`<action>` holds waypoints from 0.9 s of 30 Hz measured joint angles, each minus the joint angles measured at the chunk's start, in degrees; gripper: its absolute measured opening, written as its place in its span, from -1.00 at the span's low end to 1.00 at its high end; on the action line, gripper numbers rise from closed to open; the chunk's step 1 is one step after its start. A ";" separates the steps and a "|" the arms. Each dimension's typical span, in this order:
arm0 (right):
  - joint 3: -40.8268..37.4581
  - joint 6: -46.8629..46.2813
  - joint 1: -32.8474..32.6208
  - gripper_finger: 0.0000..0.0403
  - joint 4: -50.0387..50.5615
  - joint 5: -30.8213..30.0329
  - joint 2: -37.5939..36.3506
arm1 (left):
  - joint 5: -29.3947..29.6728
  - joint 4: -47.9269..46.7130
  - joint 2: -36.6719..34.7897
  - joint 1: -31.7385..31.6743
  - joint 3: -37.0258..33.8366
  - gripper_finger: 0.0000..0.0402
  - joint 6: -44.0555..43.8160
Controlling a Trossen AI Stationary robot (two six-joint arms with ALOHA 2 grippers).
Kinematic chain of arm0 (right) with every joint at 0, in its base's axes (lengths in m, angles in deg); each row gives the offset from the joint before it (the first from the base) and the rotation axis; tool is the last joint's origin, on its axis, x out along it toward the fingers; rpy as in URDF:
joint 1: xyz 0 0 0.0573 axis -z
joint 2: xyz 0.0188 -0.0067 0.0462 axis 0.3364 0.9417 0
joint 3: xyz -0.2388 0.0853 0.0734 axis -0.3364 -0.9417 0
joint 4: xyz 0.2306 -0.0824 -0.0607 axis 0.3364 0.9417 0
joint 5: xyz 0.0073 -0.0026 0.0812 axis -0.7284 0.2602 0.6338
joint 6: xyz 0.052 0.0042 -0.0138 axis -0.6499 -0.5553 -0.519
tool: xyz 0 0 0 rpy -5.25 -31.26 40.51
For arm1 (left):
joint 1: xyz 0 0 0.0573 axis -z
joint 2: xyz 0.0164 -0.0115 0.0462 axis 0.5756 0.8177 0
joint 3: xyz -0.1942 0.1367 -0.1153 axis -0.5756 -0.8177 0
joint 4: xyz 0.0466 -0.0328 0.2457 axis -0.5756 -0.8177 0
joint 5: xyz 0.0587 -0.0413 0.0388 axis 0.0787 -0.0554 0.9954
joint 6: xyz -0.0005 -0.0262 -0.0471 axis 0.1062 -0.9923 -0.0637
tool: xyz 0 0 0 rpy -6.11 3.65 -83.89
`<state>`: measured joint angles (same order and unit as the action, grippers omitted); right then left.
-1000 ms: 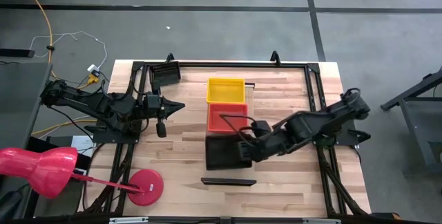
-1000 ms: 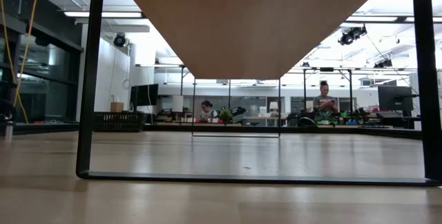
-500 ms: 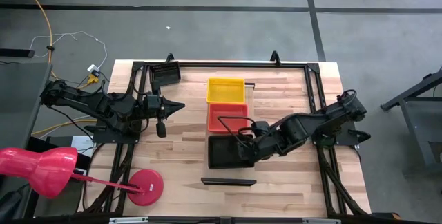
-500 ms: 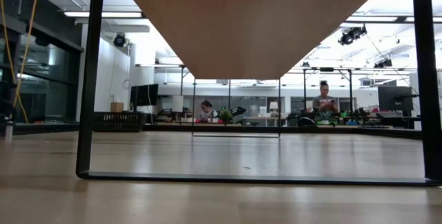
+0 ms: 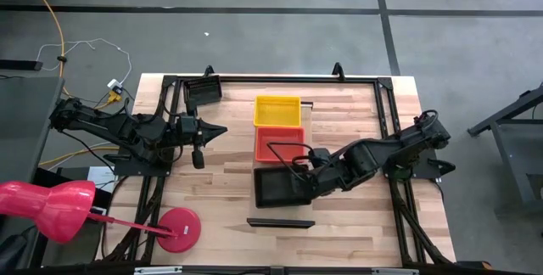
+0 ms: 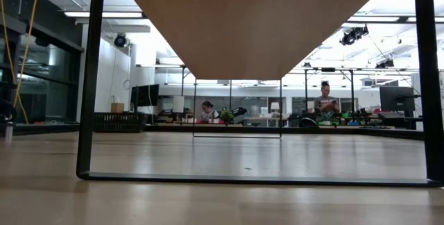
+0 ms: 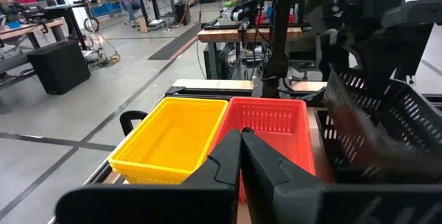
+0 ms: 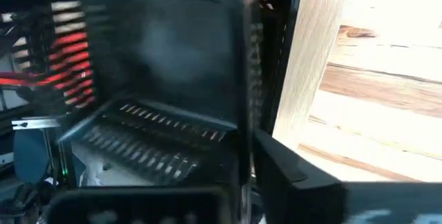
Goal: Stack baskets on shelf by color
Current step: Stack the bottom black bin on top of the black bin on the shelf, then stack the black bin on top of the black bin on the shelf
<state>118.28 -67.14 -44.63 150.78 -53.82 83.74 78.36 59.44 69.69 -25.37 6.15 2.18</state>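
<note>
A yellow basket (image 5: 278, 110) and a red-orange basket (image 5: 280, 143) sit side by side on the narrow light-wood shelf (image 5: 308, 115). The shelf's dark lip (image 5: 280, 222) is at its near end. Both baskets also show in the left wrist view, yellow (image 7: 173, 137) and red-orange (image 7: 276, 131). My right gripper (image 5: 309, 182) is shut on a black basket (image 5: 278, 187) over the shelf's near part, just in front of the red-orange one. My left gripper (image 5: 219, 129) is shut and empty at the table's left, pointing toward the baskets. My right gripper holds the black basket by its right-hand wall (image 8: 246, 106), one finger inside the basket and one finger (image 8: 280, 165) outside. It comes from the table's right, slanting down. The basket (image 7: 387, 113) is tilted; whether its lower edge rests on the shelf I cannot tell.
Another black basket-like thing (image 5: 204, 90) lies at the table's far left corner. A pink lamp (image 5: 51, 207) with a round base (image 5: 178, 228) stands at the near left. Black frame rails (image 5: 386, 114) run around the tabletop. People sit far off in the room behind.
The black basket has gone down a little toward the shelf in my right gripper and shows smaller from above than a second ago. In the last half second it has hardly moved.
</note>
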 joint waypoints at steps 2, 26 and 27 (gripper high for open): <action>0.00 0.08 0.00 -0.74 -0.14 0.13 0.00 | -0.01 0.00 0.00 -0.01 -0.01 -1.00 0.00; 11.30 30.79 4.32 0.01 17.30 -7.52 -1.26 | -2.09 -0.04 -0.02 -0.01 0.00 -0.98 -6.85; 10.74 31.95 4.59 0.01 17.62 -7.96 -1.87 | -2.09 -0.38 -0.02 -0.05 0.00 -0.97 -8.77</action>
<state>129.01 -35.19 -40.04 168.40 -61.78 81.87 76.27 59.06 69.68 -25.42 6.15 -6.59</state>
